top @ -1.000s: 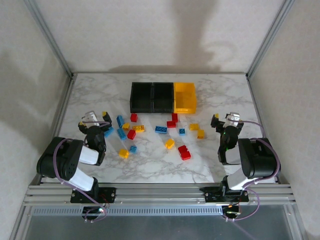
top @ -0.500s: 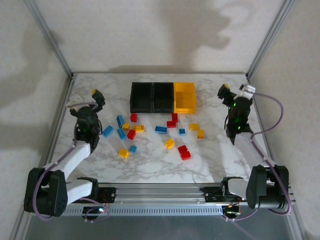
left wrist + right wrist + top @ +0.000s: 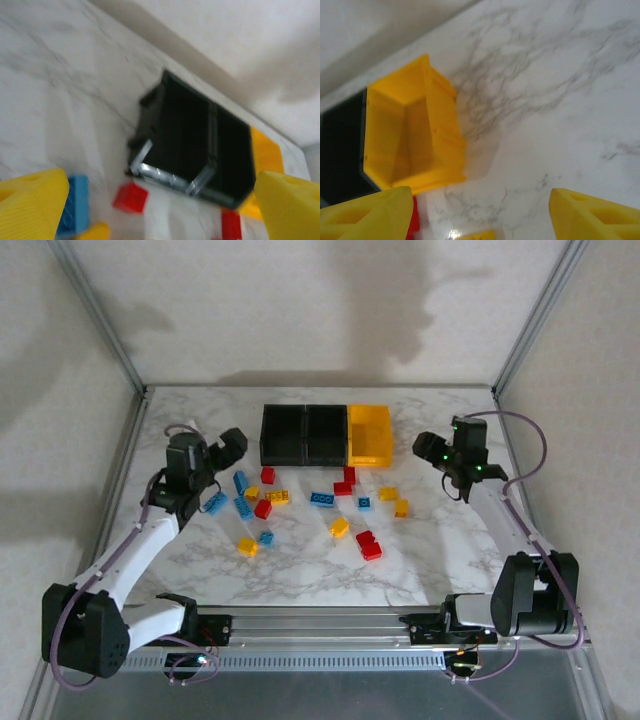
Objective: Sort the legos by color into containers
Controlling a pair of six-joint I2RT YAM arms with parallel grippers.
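Marble-patterned table (image 3: 300,575) carries three bins in a row at the middle of its far edge: two black bins (image 3: 302,453) on the left, joined to a yellow bin (image 3: 369,453) on the right. Loose legos (image 3: 322,499) lie scattered across the table's middle, on the near side of the bins and well apart from the near edge. The blue legos (image 3: 241,481) sit mostly toward the left, with red legos (image 3: 369,545) and yellow legos (image 3: 339,527) mixed among them. One red brick lies just in front of the black bins.

Toward the left edge, the left gripper (image 3: 222,450) hangs over the table just beside the left black bin. Its yellow pads (image 3: 30,200) stand wide apart, released, with nothing between them. Its wrist view is blurred and looks at the black bins, with a red and a blue brick in front of them.

Toward the right edge, the right gripper (image 3: 437,454) hangs to the right of the yellow bin. Its jaws are likewise spread and hold nothing. Its wrist view looks into the yellow bin.
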